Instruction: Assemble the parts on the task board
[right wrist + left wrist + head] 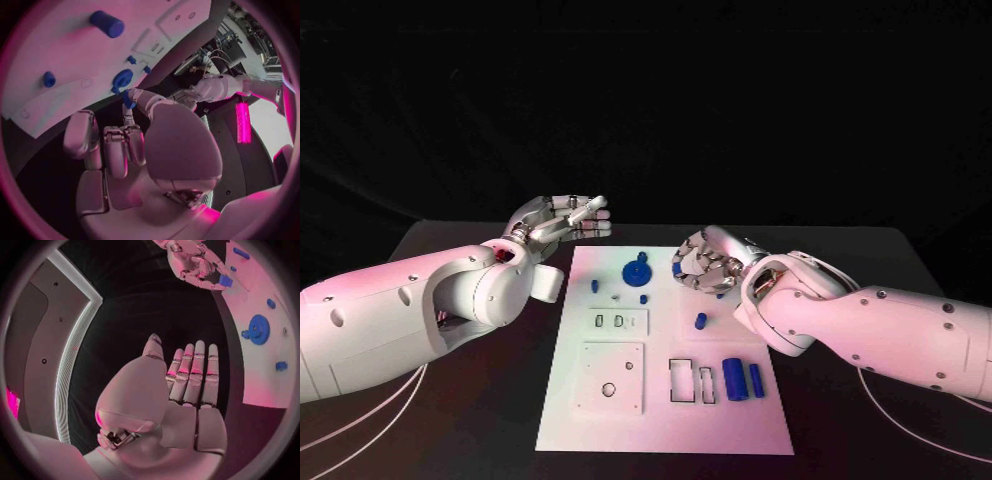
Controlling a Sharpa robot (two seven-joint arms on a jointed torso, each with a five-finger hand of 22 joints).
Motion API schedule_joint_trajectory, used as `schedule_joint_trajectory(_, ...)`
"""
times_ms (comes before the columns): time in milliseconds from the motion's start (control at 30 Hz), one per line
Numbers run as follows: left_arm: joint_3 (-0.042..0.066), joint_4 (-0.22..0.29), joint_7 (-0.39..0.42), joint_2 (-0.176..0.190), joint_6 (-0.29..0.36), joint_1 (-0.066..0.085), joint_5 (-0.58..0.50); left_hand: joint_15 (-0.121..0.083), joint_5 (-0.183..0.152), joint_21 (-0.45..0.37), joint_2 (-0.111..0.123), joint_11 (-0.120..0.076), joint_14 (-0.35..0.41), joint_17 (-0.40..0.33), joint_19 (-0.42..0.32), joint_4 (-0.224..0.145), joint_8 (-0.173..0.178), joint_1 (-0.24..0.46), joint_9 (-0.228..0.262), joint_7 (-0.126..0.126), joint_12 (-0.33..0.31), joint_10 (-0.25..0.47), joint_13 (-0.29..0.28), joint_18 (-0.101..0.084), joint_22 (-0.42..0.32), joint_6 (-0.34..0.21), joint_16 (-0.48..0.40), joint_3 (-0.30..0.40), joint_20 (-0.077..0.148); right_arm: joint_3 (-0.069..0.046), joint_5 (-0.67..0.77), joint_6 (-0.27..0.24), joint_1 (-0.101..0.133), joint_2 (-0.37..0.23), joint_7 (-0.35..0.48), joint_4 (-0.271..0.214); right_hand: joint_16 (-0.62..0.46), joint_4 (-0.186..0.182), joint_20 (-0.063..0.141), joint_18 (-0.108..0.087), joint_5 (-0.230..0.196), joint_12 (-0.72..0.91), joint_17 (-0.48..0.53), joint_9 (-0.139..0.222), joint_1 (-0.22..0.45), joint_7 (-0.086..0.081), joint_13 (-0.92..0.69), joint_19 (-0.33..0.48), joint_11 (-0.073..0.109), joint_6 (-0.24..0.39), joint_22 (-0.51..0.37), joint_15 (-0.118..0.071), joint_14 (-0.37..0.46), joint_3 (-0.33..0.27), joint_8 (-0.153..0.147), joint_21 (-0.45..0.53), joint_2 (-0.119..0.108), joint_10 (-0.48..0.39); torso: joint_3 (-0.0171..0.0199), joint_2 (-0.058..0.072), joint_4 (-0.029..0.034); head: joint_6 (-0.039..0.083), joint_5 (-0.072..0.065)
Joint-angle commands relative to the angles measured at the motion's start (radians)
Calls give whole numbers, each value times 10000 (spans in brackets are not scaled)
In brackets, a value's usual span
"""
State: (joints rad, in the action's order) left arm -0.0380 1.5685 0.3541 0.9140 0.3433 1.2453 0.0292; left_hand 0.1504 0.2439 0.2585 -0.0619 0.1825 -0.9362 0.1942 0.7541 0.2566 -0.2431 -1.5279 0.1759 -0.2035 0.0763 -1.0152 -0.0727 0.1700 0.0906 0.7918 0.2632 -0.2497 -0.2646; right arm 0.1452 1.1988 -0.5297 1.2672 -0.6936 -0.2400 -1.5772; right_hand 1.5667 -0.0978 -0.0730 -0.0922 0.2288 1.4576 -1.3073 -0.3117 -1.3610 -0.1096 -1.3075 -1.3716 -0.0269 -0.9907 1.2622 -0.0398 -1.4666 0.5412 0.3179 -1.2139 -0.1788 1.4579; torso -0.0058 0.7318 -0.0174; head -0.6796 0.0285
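The right robot hand (708, 262) pinches a small blue part (225, 282), mostly hidden by fingers; the left robot hand (560, 220) is spread, empty.

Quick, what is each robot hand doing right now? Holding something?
Left robot hand: open, fingers straight, holding nothing.
Right robot hand: pinching a small blue part at its fingertips.
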Motion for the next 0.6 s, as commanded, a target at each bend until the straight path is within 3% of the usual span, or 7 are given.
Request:
schedule_joint_trajectory(33, 3, -53, 41, -82, -217, 3, -10, 43, 47, -53, -98, 84, 32, 8, 31, 8, 16, -37, 9, -285, -31, 1, -12, 122, -9, -55, -41, -39, -18, 21, 893, 101, -86, 367, -880, -26, 41, -15, 86, -2, 64, 2, -2635, -281, 51, 114, -1042, -10, 69, -208, 8, -48, -1042, 63, 188, -44, 39, 7, -48, -44, 32, -48, 74)
schedule_joint_trajectory(133, 1, -90, 40, -122, -228, 2, -10, 43, 47, -54, -105, 83, 32, 11, 32, 8, 14, -38, 10, -284, -31, -1, -12, 122, -11, -54, -41, -44, -19, 34, 1148, 146, -188, 664, -1015, -9, 41, -15, 86, -2, 64, 2, -2635, -281, 51, 114, -1042, -10, 69, -208, 8, -48, -1042, 63, 188, -44, 39, 7, -60, -45, 41, -70, 117)
schedule_joint_trajectory(233, -1, -133, 36, -163, -237, 1, -10, 43, 47, -54, -105, 83, 32, 11, 32, 8, 14, -38, 10, -284, -31, -1, -12, 122, -11, -54, -41, -44, -19, 48, 1428, 187, -323, 962, -1146, 40, 41, -10, 88, -5, 73, -5, -2635, -287, 71, 114, -1034, -4, 69, -206, -4, -49, -1042, 69, 190, -29, 30, 2, -30, -24, 32, -82, 151)
schedule_joint_trajectory(600, -5, -167, 23, -195, -250, 0, -10, 43, 47, -54, -105, 83, 32, 11, 32, 8, 14, -38, 10, -284, -31, -1, -12, 122, -11, -54, -41, -44, -19, 105, 1952, 436, -758, 1596, -1427, 263, 41, 7, 94, -10, 79, -16, -2635, -310, 168, 115, -1020, -3, 68, -192, -16, -52, -1042, 75, 190, -6, -32, -6, -25, -7, 39, -243, 318)
